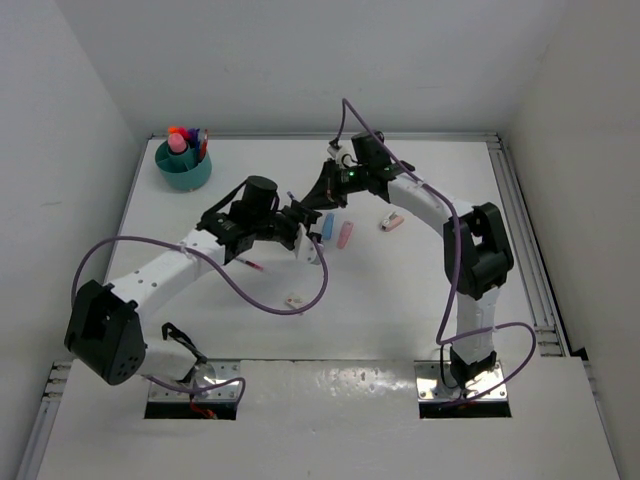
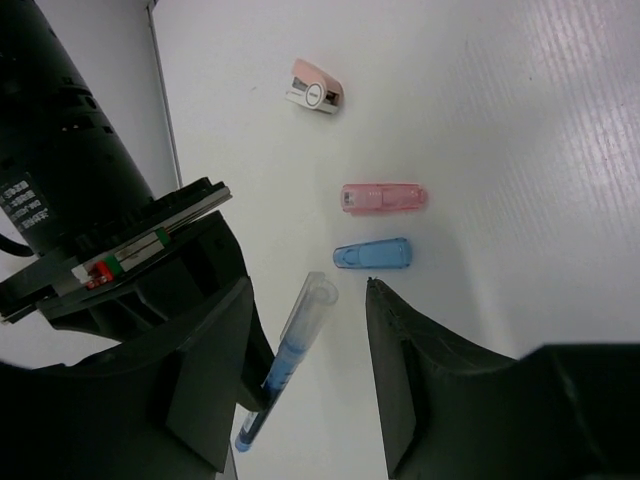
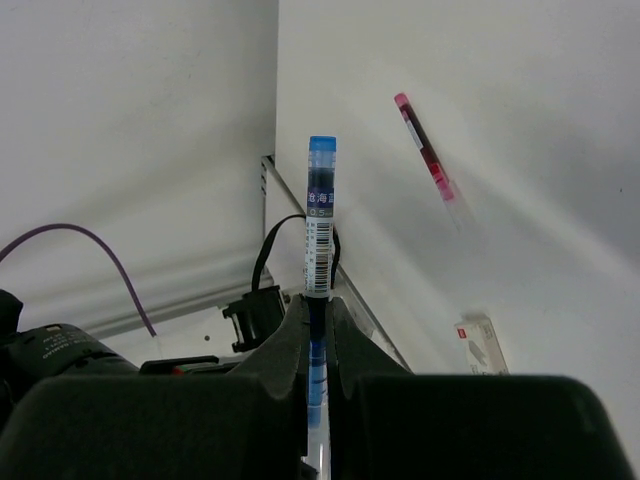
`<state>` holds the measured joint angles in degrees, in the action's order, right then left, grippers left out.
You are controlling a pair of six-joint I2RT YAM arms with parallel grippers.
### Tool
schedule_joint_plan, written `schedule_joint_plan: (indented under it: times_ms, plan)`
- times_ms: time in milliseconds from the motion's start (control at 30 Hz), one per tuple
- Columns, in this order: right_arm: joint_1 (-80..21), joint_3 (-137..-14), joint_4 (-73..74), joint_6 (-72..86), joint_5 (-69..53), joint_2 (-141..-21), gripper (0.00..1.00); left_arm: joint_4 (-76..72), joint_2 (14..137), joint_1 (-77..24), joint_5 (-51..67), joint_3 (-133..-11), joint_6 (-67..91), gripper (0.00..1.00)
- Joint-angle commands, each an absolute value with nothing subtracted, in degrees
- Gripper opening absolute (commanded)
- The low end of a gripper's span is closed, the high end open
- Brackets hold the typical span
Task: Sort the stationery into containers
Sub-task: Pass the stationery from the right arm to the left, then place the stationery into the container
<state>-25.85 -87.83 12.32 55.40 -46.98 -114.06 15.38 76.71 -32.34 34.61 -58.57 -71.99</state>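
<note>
A blue pen [image 3: 320,230] is clamped in the right gripper [image 3: 318,300], its long axis running straight out past the fingertips. The left gripper [image 2: 305,295] is spread apart, apparently around that pen. The cup [image 1: 185,178] is judged nearer the left arm.

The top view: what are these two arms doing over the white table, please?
The job is sorting stationery into the teal cup at the far left corner, which already holds several items. The right gripper is shut on a blue pen, held above the table. The left gripper is open, its fingers on either side of that same pen. A red pen and a small blue piece lie unsorted nearby.
</note>
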Motion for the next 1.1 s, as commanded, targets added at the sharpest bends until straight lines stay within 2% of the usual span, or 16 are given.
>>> schedule_joint_plan:
  times_ms: [0,100,167,200,267,300,333,367,433,467,600,700,733,867,1067]
  plan:
    - [-25.23,-88.51,11.78,54.84,-48.16,-111.27,0.0,12.22,78.3,-33.13,34.8,-60.73,-73.74,0.55]
    - [-24.79,-88.59,11.52,55.28,-48.25,-111.36,0.0,12.66,79.36,-33.05,34.81,-61.17,-75.32,0.45]
    - [-24.52,-88.77,11.6,55.28,-48.51,-111.62,0.0,12.22,79.8,-32.96,34.45,-61.26,-75.32,0.29]
    - [-24.52,-88.94,11.6,55.2,-48.52,-111.62,0.0,11.87,79.8,-32.87,34.37,-61.17,-74.97,0.15]
    - [-23.91,-89.38,11.69,55.28,-48.69,-111.97,0.0,9.24,79.37,-32.78,34.19,-60.65,-73.05,0.05]
    - [-23.65,-89.56,11.78,55.28,-48.78,-112.23,0.07,8.01,79.1,-32.7,33.93,-60.38,-71.47,0.0]
    - [-23.03,-90.69,12.13,54.76,-49.13,-112.67,0.17,5.47,78.84,-32.7,33.49,-60.29,-70.06,0.0]
    - [-21.03,-92.27,13.96,53.97,-49.3,-113.2,0.36,4.49,78.49,-32.52,32.79,-60.64,-64.65,0.0]
    - [-17.86,-101.1,22.87,47.59,-48.0,-114.95,0.49,3.25,78.84,-30.17,31.12,-65.53,-54.81,0.0]
    - [-14.1,-104.21,26.25,45.03,-44.68,-116.53,0.55,3.51,80.23,-28.93,29.11,-68.09,-43.18,0.0]
    - [-4.76,-115.74,37.6,35.17,-38.07,-119.88,0.59,5.89,85.59,-19.8,24.62,-79.61,-18.5,0.0]
    - [-0.44,-110.87,38.68,32.61,-36.74,-117.08,0.59,8.78,92.27,-7.52,24.87,-89.53,-8.46,0.0]
    - [2.95,-109.18,38.93,31.91,-36.74,-116.03,0.59,8.96,95.94,-5.3,25.22,-92.17,-6.78,0.0]
    - [4.22,-103.63,40.6,27.78,-36.21,-111.46,0.59,8.7,104.66,4.2,29.16,-105.08,1.56,0.0]
    - [4.66,-102.39,41.22,27.33,-35.95,-110.3,0.59,-5.08,112.05,13.09,34.62,-107.05,10.02,0.0]
